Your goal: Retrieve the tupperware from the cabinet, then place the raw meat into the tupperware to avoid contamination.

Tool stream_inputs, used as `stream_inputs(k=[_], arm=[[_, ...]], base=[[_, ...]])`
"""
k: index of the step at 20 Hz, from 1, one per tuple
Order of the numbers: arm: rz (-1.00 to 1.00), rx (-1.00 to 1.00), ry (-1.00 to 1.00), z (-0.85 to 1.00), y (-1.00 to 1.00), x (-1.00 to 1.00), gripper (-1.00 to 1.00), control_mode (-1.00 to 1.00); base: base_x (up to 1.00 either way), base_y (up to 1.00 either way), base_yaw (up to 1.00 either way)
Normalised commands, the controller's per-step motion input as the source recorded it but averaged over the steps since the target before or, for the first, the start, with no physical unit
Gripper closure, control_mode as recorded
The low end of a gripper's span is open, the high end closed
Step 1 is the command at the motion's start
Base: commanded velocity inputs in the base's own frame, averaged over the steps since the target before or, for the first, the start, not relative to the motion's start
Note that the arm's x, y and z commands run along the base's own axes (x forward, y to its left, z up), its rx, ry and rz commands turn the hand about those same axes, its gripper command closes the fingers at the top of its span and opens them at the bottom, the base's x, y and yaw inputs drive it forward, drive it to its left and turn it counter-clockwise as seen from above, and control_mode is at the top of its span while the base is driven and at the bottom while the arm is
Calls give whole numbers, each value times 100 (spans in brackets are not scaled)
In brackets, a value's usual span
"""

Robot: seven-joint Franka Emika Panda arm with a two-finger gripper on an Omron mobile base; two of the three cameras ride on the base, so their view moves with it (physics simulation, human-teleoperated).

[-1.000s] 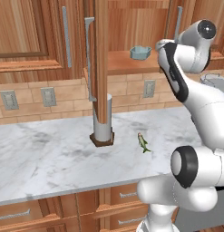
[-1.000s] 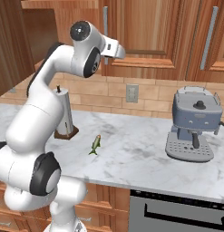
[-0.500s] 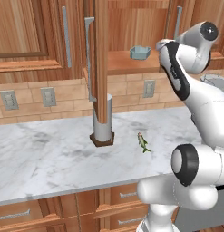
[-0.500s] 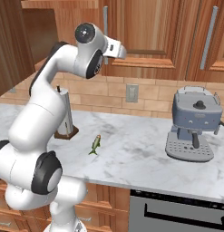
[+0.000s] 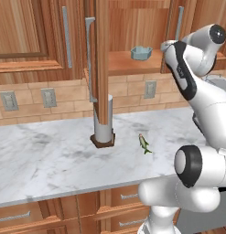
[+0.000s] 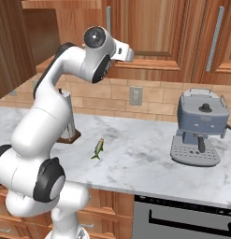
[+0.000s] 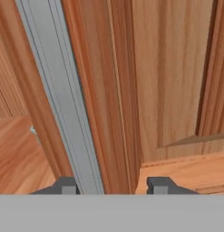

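Arm's crept right and slightly down along the cabinet (image 5: 132, 27) front; jaws parted, empty, straddling the door edge. The tupperware (image 5: 141, 52) looks light, stiff: grab its rim.

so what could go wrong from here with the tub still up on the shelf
The gripper sits right against the cabinet door and its silver handle, so it could bump or snag the door. The tub sits on the shelf beyond that door edge, so reaching in could knock it. The fish lies loose on the counter.
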Motion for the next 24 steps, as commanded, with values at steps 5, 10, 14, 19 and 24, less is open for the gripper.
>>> stream_inputs(k=[5, 10, 14, 19, 24], arm=[[2, 0, 0, -13, -2, 13, 100, -100], [0, 0, 0, -2, -8, -35, 100, -100], [0, 0, 0, 0, -23, -68, 100, -100], [0, 3, 1, 0, -35, -80, 100, -100], [0, 7, 5, 0, -51, -78, 100, -100]], base=[[0, 0, 0], [0, 0, 0], [0, 0, 0], [0, 0, 0], [0, 0, 0]])
